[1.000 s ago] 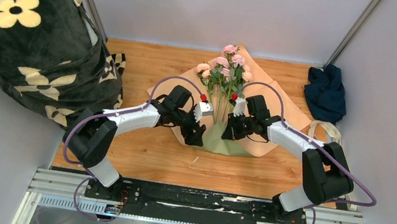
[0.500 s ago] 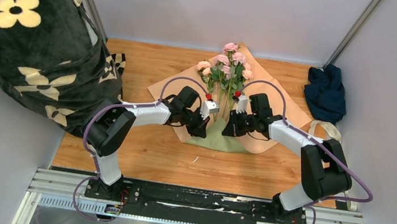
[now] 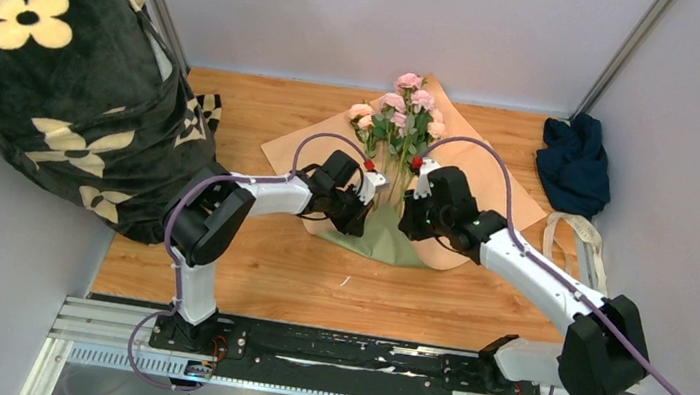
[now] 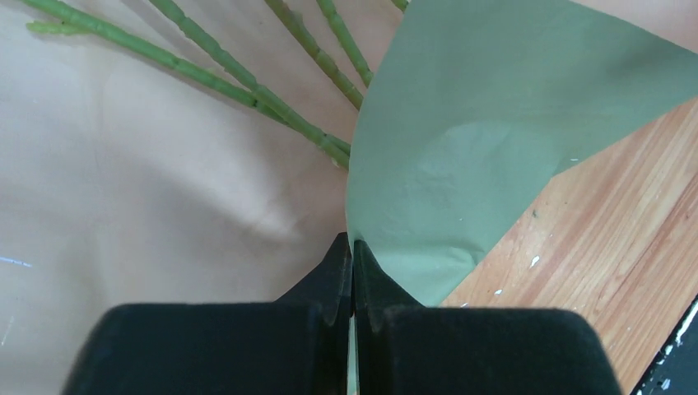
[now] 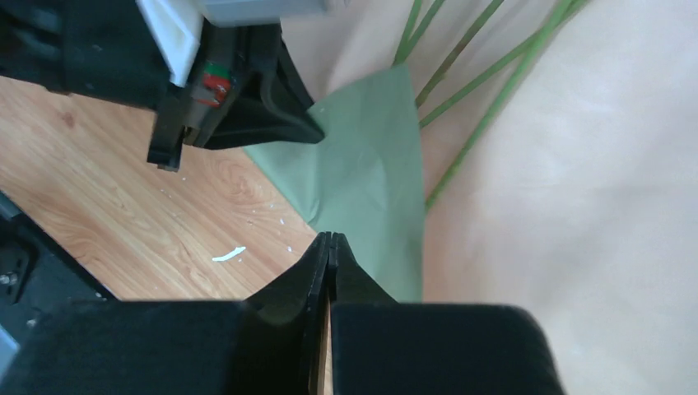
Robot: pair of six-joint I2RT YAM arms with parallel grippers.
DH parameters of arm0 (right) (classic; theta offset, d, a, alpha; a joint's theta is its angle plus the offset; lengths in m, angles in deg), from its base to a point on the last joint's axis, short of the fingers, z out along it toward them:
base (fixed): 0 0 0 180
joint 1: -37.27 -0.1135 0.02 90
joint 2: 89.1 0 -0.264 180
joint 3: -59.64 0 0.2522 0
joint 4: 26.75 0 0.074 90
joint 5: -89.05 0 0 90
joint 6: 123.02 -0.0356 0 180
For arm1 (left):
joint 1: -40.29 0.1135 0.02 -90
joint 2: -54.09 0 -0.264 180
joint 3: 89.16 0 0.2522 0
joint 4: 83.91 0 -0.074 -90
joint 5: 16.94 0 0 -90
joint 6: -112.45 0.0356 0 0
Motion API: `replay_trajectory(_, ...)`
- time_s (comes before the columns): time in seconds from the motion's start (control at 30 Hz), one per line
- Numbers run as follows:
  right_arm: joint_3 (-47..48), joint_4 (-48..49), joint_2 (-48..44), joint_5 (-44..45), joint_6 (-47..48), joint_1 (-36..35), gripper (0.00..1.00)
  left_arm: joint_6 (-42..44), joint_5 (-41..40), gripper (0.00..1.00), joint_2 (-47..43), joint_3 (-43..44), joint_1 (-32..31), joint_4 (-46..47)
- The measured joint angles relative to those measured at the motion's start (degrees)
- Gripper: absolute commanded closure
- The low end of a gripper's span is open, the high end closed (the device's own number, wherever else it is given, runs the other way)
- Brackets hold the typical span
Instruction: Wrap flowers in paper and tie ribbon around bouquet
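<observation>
The flowers (image 3: 399, 113) lie on the paper (image 3: 475, 173), pink blooms toward the back, green stems (image 4: 247, 82) running toward me across its tan face. The paper's near corner is folded up over the stem ends, showing an olive-green flap (image 3: 383, 240). My left gripper (image 3: 363, 222) is shut on the flap's left edge (image 4: 352, 240). On the other side, my right gripper (image 3: 407, 227) is shut on nothing above the green flap, a thin tan sliver showing between its fingers. The cream ribbon (image 3: 573, 233) lies loose on the table at the right.
A dark navy cloth (image 3: 572, 164) sits bunched at the back right corner. A black blanket with cream flower prints (image 3: 50, 60) hangs over the table's left side. Small white flecks (image 5: 228, 253) dot the wooden table (image 3: 266, 278) in front of the paper.
The left gripper closed on the paper's edge. Both grippers moved farther back toward the stems. The right arm has stretched out lower.
</observation>
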Motion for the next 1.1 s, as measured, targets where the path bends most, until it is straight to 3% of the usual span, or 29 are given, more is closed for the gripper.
replay_trajectory(0.2,-7.6,13.4,10.9,-7.8,-8.6,0.7,1.0,-1.8,-2.6,1.0,0.0,0.5,0.0,-0.3)
replay_trajectory(0.37,-10.8,18.1,15.5,-11.1,-14.1,7.6,1.0,-2.3,-4.8,1.0,0.0,1.0,-0.2,-1.1)
replay_trajectory(0.57,-20.1,18.5,6.3,-11.3,-18.8,16.5,1.0,-2.5,-6.1,1.0,-0.1,1.3,-0.4,-1.7)
replay_trajectory(0.7,-22.6,8.0,-4.3,-4.0,-19.3,20.1,1.0,-2.5,-6.9,1.0,-0.2,1.4,-0.5,-2.1)
replay_trajectory(0.8,-19.0,-2.0,-9.9,4.8,-18.6,18.2,1.0,-2.6,-7.7,1.0,-0.4,1.3,-0.5,-2.2)
replay_trajectory(0.9,-11.6,-5.0,-10.3,10.5,-17.1,9.0,1.0,-2.7,-8.5,1.0,-0.5,1.3,-0.5,-2.5)
replay_trajectory(1.0,-6.3,-0.4,-6.8,8.4,-15.8,2.8,1.0,-2.7,-9.3,1.0,-0.6,1.3,-0.4,-2.6)
replay_trajectory(1.1,-5.0,6.5,1.3,2.0,-15.8,1.1,1.0,-2.8,-9.7,1.0,-0.6,1.3,-0.4,-2.6)
